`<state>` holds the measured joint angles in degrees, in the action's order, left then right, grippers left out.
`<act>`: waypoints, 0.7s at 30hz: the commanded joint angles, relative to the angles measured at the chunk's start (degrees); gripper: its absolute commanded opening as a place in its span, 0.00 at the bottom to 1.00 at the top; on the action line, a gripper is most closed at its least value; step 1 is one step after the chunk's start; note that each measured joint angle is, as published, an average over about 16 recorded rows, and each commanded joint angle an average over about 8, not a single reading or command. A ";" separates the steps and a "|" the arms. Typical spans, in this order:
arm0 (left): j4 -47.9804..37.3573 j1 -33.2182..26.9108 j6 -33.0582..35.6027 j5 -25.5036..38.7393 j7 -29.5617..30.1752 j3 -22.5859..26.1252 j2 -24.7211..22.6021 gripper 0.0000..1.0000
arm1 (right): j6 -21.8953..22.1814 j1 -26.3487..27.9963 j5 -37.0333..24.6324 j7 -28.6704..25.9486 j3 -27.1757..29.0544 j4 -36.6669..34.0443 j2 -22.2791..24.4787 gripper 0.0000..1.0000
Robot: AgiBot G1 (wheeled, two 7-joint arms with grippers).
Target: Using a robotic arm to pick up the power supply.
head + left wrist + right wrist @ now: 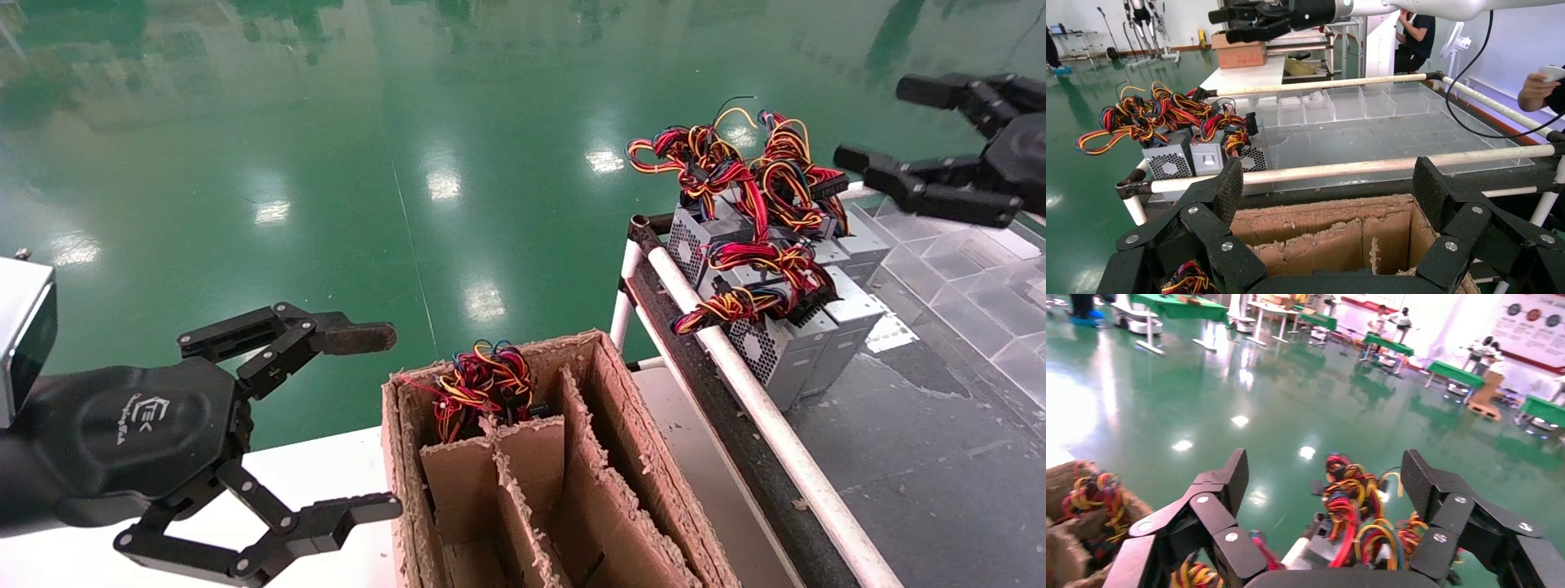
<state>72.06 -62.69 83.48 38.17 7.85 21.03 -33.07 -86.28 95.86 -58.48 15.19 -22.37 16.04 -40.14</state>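
1. The right gripper hovers above the bench, jaws wide, empty.
2. The power supply stands at the rail; descend squarely, clear of wires.
3. The left gripper idles, agape, empty.

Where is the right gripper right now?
In the head view the right gripper hangs open at the upper right, above and just right of the power supplies clustered behind the white rail.
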 commanded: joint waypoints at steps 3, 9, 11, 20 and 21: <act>0.02 0.03 0.04 0.07 0.06 -0.10 -0.04 1.00 | 0.05 -2.73 1.32 -2.06 0.51 4.58 0.41 1.00; 0.17 0.14 0.25 0.44 0.34 -0.59 -0.23 1.00 | 0.12 -6.82 3.30 -5.16 1.26 11.44 1.02 1.00; 0.22 0.18 0.32 0.56 0.44 -0.76 -0.29 1.00 | 0.14 -8.18 3.96 -6.18 1.51 13.72 1.22 1.00; 0.46 0.35 0.66 1.13 0.88 -1.53 -0.59 1.00 | 0.24 -14.31 6.93 -10.82 2.65 24.01 2.14 1.00; 0.48 0.37 0.70 1.19 0.93 -1.61 -0.63 1.00 | 0.26 -15.00 7.27 -11.34 2.78 25.17 2.24 1.00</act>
<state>72.54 -62.32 84.18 39.36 8.78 19.41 -33.69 -86.02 80.86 -51.21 3.84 -19.59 41.21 -37.90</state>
